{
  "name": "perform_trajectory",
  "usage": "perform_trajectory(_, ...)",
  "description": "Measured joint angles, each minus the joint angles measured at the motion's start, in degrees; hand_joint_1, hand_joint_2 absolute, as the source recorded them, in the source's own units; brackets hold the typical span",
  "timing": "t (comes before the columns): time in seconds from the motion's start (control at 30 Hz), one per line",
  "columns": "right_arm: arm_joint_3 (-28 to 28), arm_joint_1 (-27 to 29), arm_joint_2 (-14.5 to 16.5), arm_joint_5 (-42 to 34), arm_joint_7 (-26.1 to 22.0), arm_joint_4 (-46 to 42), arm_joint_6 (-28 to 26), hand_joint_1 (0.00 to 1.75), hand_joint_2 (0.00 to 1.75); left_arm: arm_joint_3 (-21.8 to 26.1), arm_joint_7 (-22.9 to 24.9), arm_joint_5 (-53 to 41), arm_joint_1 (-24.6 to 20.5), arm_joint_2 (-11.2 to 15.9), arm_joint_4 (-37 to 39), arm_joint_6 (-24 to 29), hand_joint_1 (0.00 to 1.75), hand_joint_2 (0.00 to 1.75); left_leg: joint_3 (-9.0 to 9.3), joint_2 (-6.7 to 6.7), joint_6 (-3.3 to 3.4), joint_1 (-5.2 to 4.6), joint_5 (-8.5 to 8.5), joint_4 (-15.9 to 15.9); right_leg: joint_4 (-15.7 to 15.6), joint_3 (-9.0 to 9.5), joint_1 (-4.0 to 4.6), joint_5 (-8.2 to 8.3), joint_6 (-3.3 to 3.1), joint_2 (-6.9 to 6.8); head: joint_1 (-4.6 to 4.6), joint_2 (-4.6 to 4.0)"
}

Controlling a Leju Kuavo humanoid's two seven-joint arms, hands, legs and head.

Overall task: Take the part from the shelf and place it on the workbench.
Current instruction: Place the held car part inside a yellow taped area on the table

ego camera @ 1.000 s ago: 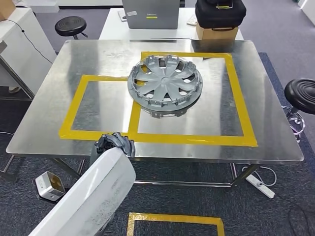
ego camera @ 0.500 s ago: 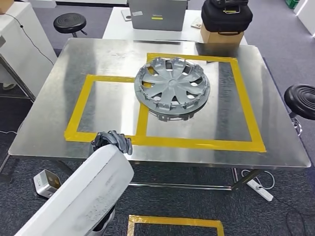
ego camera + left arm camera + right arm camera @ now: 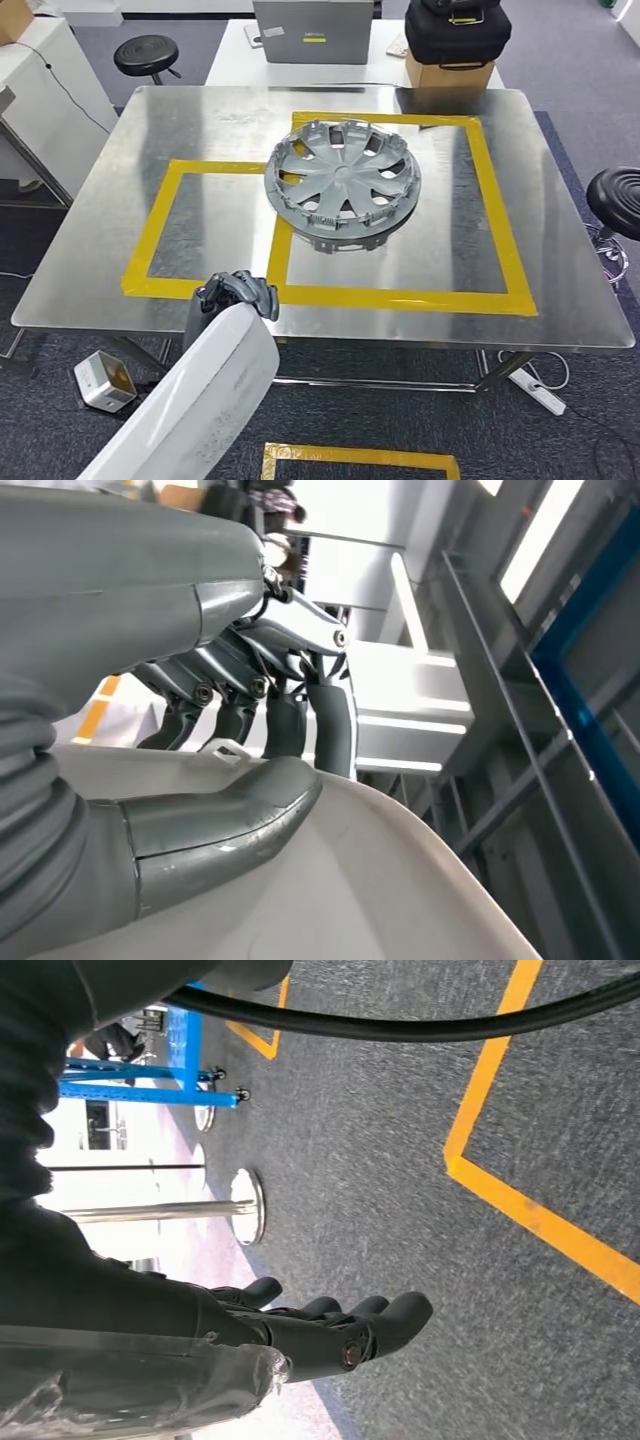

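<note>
Camera shifted, left hand [image 3: 235, 293] fingers gripping white part [image 3: 189, 400], bottom cut off, right hand [image 3: 332, 1330] fingers spread.

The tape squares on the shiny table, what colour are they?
Yellow. The tape forms rectangles on the metal workbench, clearest in the head view.

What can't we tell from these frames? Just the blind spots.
- White part, head view: cut off by the bottom edge, so its full shape is unknown.
- Left hand, head view: mostly hidden behind the part; the left wrist view shows its fingers wrapped over the part's edge.
- Hubcap underside: hidden by the hubcap itself.
- Right hand, right wrist view: hangs over carpet, fingers partly covered by the arm.
- Laptop label: too small to read.
</note>
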Motion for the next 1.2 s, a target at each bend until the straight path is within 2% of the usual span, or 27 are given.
perform_trajectory(0.07, 0.01, 0.06, -0.01, 0.17, -0.04, 0.0, 0.05, 0.0, 1.75, 0.01, 0.0, -0.76, 0.12, 0.08, -0.42, -0.11, 1.55, 1.75, -4.09, 0.09, -0.48, 0.08, -2.51, 7.17, 0.0, 0.72, -0.05, -0.33, -0.39, -0.23, -0.26, 0.0)
perform_trajectory(0.1, 0.01, 0.09, -0.01, 0.23, -0.05, 0.0, 0.08, 0.0, 1.75, 0.01, 0.0, -1.0, 0.22, 0.11, -0.47, 0.01, 1.55, 1.75, -6.25, 0.1, -0.62, 0.11, -3.49, 10.57, 0.01, 1.1, -0.05, -0.39, -0.38, -0.35, -0.23, 0.0)
perform_trajectory(0.13, 0.01, 0.11, -0.01, 0.25, -0.05, 0.0, 0.09, 0.0, 1.75, 0.02, 0.0, -1.03, 0.32, 0.14, -0.48, 0.21, 1.55, 1.75, -7.72, 0.11, -0.68, 0.13, -3.58, 12.51, 0.04, 1.47, -0.05, -0.43, -0.31, -0.41, -0.25, 0.0)
perform_trajectory(0.17, 0.01, 0.12, -0.01, 0.24, -0.05, 0.0, 0.1, 0.0, 1.75, 0.02, 0.0, -0.85, 0.39, 0.16, -0.48, 0.48, 1.55, 1.75, -8.23, 0.11, -0.67, 0.14, -2.6, 12.56, 0.04, 1.85, -0.06, -0.65, -0.23, -0.35, -0.25, 0.0)
perform_trajectory(0.2, 0.01, 0.12, -0.01, 0.21, -0.05, 0.0, 0.11, 0.0, 1.75, 0.01, 0.0, -0.51, 0.43, 0.16, -0.48, 0.79, 1.55, 1.75, -7.69, 0.12, -0.58, 0.15, -0.57, 10.6, 0.05, 2.23, -0.07, -0.96, -0.11, -0.22, -0.26, 0.0)
perform_trajectory(0.27, 0.01, 0.12, -0.01, 0.12, -0.06, 0.0, 0.1, 0.0, 1.75, 0.0, 0.0, 0.23, 0.43, 0.14, -0.47, 1.46, 1.55, 1.75, -4.84, 0.17, -0.28, 0.12, 3.98, 3.71, 0.14, 2.84, 0.08, -1.74, 0.36, -0.01, -0.3, 0.0)
perform_trajectory(0.3, 0.01, 0.11, 0.0, 0.07, -0.05, 0.0, 0.07, 0.0, 1.75, -0.01, 0.0, 0.48, 0.42, 0.11, -0.46, 2.02, 1.55, 1.75, -3.44, 0.2, 0.03, 0.11, 5.06, 0.63, 0.22, 3.01, 0.22, -2.15, 0.67, 0.06, -0.29, 0.0)
perform_trajectory(0.33, 0.01, 0.1, 0.0, 0.03, -0.05, 0.0, 0.01, 0.0, 1.75, 0.01, 0.0, 0.69, 0.44, 0.09, -0.46, 2.73, 1.55, 1.75, -2.54, 0.21, 0.34, 0.08, 5.35, -1.34, 0.23, 3.02, 0.35, -2.5, 1.0, 0.08, -0.26, 0.0)
perform_trajectory(0.37, 0.01, 0.09, 0.01, 0.01, -0.05, 0.0, -0.05, 0.0, 1.75, 0.02, 0.0, 0.87, 0.46, 0.07, -0.45, 3.54, 1.55, 1.75, -2.09, 0.17, 0.72, 0.02, 4.93, -2.23, 0.13, 3.05, 0.45, -2.8, 1.35, 0.06, -0.22, 0.0)
perform_trajectory(0.43, 0.01, 0.04, 0.01, -0.03, -0.05, 0.0, -0.13, 0.0, 1.75, 0.07, 0.0, 1.17, 0.51, 0.03, -0.45, 4.83, 1.55, 1.75, -1.83, 0.07, 1.44, 0.06, 4.34, -2.56, -0.11, 3.27, 0.34, -3.22, 1.96, -0.06, -0.1, 0.0)
perform_trajectory(0.5, 0.01, -0.03, 0.02, -0.07, -0.06, 0.0, -0.13, 0.0, 1.75, 0.06, 0.0, 1.42, 0.51, -0.03, -0.44, 5.4, 1.55, 1.75, -1.4, 0.07, 2.08, 0.21, 4.01, -2.8, 2.45, 2.34, 0.27, -4.8, 2.51, -0.15, 0.03, 0.0)
perform_trajectory(0.53, 0.01, -0.03, 0.02, -0.09, -0.05, 0.0, -0.13, 0.0, 1.75, 0.04, 0.0, 1.57, 0.51, -0.06, -0.4, 5.55, 1.55, 1.75, -1.19, 0.09, 2.37, 0.26, 3.84, -2.86, 5.42, 0.85, 0.25, -6.23, 2.69, -0.17, 0.09, 0.0)
perform_trajectory(0.6, 0.01, 0.03, 0.02, -0.17, -0.04, 0.0, -0.13, 0.0, 1.75, 0.04, 0.0, 1.99, 0.51, -0.05, -0.23, 5.74, 1.55, 1.75, -0.9, 0.11, 2.7, 0.16, 3.46, -2.84, 12.92, -3.55, 0.25, -9.13, 2.83, -0.19, 0.13, 0.0)
perform_trajectory(0.63, 0.01, 0.09, 0.02, -0.21, -0.04, 0.0, -0.13, 0.0, 1.75, 0.04, 0.0, 2.17, 0.51, -0.05, -0.1, 5.82, 1.55, 1.75, -0.7, 0.08, 2.76, 0.12, 3.26, -2.83, 15.3, -5.25, 0.25, -9.45, 2.83, -0.19, 0.12, 0.0)
perform_trajectory(0.67, 0.01, 0.14, 0.02, -0.24, -0.03, 0.0, -0.13, 0.0, 1.75, 0.04, 0.0, 2.32, 0.51, -0.05, 0.03, 5.9, 1.55, 1.75, -0.42, 0.03, 2.76, 0.09, 3.04, -2.82, 15.76, -6.09, 0.26, -8.6, 2.79, -0.19, 0.14, 0.0)
perform_trajectory(0.7, 0.01, 0.16, 0.02, -0.24, -0.02, 0.0, -0.14, 0.0, 1.75, 0.04, 0.0, 2.42, 0.51, -0.05, 0.15, 5.97, 1.55, 1.75, -0.05, -0.03, 2.71, 0.08, 2.8, -2.82, 13.83, -5.76, 0.25, -6.55, 2.72, -0.19, 0.13, 0.0)
perform_trajectory(0.77, 0.01, 0.11, 0.02, -0.24, 0.01, 0.0, -0.14, 0.0, 1.75, 0.02, 0.0, 2.45, 0.5, -0.05, 0.31, 6.02, 1.55, 1.75, 0.76, -0.14, 2.33, -0.02, 2.24, -2.78, 6.37, -3.07, 0.25, -1.65, 2.51, -0.2, 0.15, 0.0)
perform_trajectory(0.8, 0.01, 0.07, 0.04, -0.25, 0.02, 0.01, -0.15, 0.0, 1.75, 0.01, 0.01, 2.51, 0.49, -0.05, 0.38, 6.03, 1.55, 1.75, 0.99, -0.19, 2.07, -0.14, 2.02, -2.69, 3.33, -1.84, 0.25, -0.1, 2.32, -0.18, 0.14, 0.0)
perform_trajectory(0.83, 0.01, 0.05, 0.05, -0.28, 0.03, 0.01, -0.16, 0.0, 1.75, 0.01, 0.14, 2.74, 0.48, -0.04, 0.46, 6.1, 1.55, 1.75, 1.09, -0.22, 1.8, -0.25, 1.91, -2.66, 1.64, -1.16, 0.27, 0.59, 2.12, -0.14, 0.11, 0.0)
perform_trajectory(0.93, 0.01, 0.1, 0.08, -0.47, 0.1, 0.02, -0.23, 0.0, 1.75, 0.02, 1.06, 3.8, 0.45, -0.03, 0.78, 6.66, 1.55, 1.75, 1.13, -0.26, 1.2, -0.23, 2.02, -2.87, 1.14, -1.04, 0.49, 0.68, 1.49, 0.02, 0.03, 0.0)
perform_trajectory(1.1, 0.0, 0.14, 0.09, -0.55, 0.11, 0.02, -0.3, 0.0, 1.75, 0.01, 1.77, 4.37, 0.4, -0.03, 1.04, 7.17, 1.55, 1.75, 1.16, -0.26, 0.89, -0.18, 1.99, -2.96, 0.97, -1.02, 0.42, 0.81, 1.12, 0.04, 0.04, 0.0)
perform_trajectory(1.2, 0.0, 0.12, 0.16, -0.52, 0.13, 0.02, -0.57, 0.0, 1.75, 0.06, 3.69, 5.37, -0.07, 0.04, 3.09, 9.09, 1.55, 1.75, -4.95, 0.01, -0.23, -0.05, -3.56, 9.21, 0.62, -0.78, 0.04, 0.91, 0.18, -0.11, -0.34, 0.0)
